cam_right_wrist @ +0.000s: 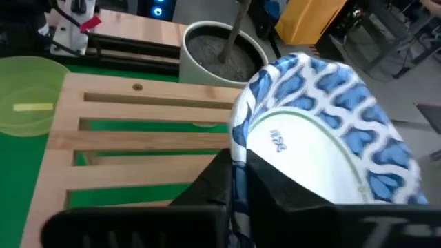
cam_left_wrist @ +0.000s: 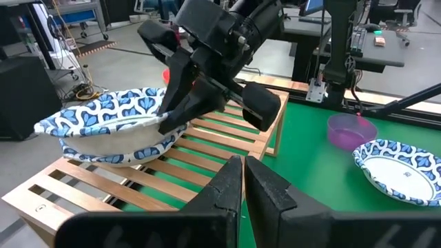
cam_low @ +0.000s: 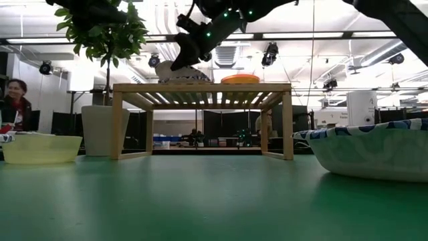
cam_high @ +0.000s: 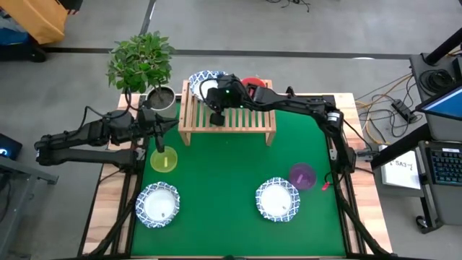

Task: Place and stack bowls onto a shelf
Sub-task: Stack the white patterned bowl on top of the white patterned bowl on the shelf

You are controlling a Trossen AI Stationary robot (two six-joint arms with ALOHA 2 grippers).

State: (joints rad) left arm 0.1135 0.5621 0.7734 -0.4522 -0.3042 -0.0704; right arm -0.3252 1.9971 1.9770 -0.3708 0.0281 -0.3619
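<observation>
My right gripper point(cam_high: 216, 107) reaches over the light-wood shelf point(cam_high: 227, 119) and is shut on a white bowl with a blue-patterned rim point(cam_high: 202, 83) at the shelf's far left part. A second patterned rim point(cam_left_wrist: 148, 151) shows under it, seemingly another bowl on the slats. An orange bowl point(cam_high: 253, 83) sits at the shelf's far side. My left gripper point(cam_high: 160, 136) is shut and empty, left of the shelf, above a yellow bowl point(cam_high: 164, 160). Two more patterned bowls point(cam_high: 159, 204) point(cam_high: 278, 198) and a purple bowl point(cam_high: 302, 175) rest on the green mat. My right gripper holds the patterned bowl by its rim point(cam_right_wrist: 238, 148), on the side toward the shelf's middle, one finger point(cam_left_wrist: 172, 86) inside the bowl and one outside. The fingers slant down from the table's right. The bowl is tilted, its underside point(cam_left_wrist: 131, 141) down on the rim beneath it.
A grey plant pot point(cam_high: 162, 97) with a leafy plant stands just left of the shelf's far corner. A person point(cam_low: 15, 100) sits beyond the table's left side. The green mat point(cam_high: 224, 166) between the shelf and the near bowls is bare.
</observation>
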